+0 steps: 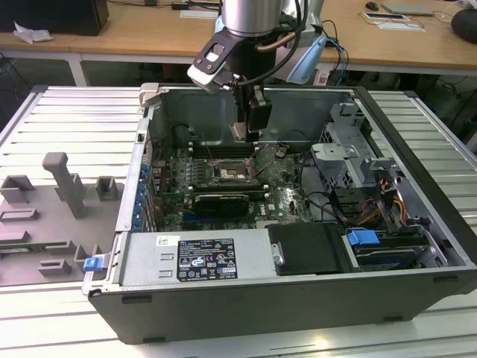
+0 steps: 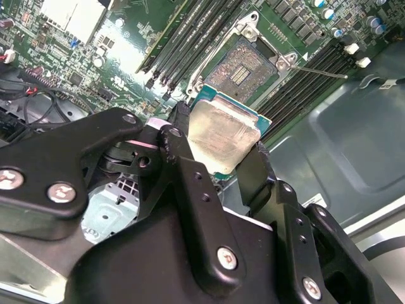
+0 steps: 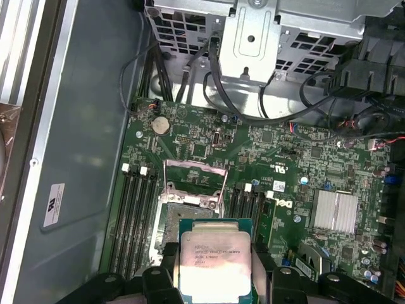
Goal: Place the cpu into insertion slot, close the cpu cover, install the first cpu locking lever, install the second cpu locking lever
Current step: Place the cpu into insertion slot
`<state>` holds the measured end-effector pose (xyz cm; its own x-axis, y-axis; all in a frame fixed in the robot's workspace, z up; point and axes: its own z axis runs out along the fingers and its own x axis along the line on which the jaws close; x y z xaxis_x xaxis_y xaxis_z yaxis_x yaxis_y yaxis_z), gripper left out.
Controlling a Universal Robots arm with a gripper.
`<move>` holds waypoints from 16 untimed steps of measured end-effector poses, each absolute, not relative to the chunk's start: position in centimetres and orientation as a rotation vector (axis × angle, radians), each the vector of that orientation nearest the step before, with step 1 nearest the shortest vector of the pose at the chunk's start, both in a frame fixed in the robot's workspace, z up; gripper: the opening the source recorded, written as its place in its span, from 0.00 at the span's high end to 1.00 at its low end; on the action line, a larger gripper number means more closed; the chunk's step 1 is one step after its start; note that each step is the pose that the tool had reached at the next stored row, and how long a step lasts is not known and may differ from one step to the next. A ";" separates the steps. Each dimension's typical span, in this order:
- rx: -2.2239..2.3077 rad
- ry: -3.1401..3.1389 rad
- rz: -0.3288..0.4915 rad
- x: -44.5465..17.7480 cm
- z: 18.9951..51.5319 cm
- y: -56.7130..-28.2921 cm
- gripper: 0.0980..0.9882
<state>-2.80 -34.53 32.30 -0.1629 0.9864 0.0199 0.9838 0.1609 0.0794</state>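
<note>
Silver-grey cpu [image 3: 213, 266], green circuit board [image 3: 288, 142]

Inside the case [image 1: 298, 298], the gripper [image 1: 247, 134] holds the cpu [image 2: 221, 134] above the insertion slot [image 1: 228, 173]; memory slots [image 3: 136, 215] lie on its near and far sides.

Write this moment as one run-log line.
end effector: shut on cpu | cpu: held clear of insertion slot, not seated | cpu cover: raised open

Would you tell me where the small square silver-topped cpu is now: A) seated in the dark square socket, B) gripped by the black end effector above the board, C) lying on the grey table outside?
B: in the second wrist view the end effector clamps the cpu above the empty insertion slot.
</note>
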 end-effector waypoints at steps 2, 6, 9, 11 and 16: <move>2.010 2.364 0.114 -2.8 32.3 -34.5 0.50; 2.013 2.362 0.114 -2.8 32.2 -34.5 0.50; 2.015 2.360 0.114 -2.8 32.1 -34.5 0.50; 2.017 2.358 0.114 -2.8 32.1 -34.5 0.50; 2.020 2.356 0.114 -2.8 32.0 -34.5 0.50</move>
<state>-2.80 -34.53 31.98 -0.1534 0.9880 0.0199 0.9853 0.1514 0.0794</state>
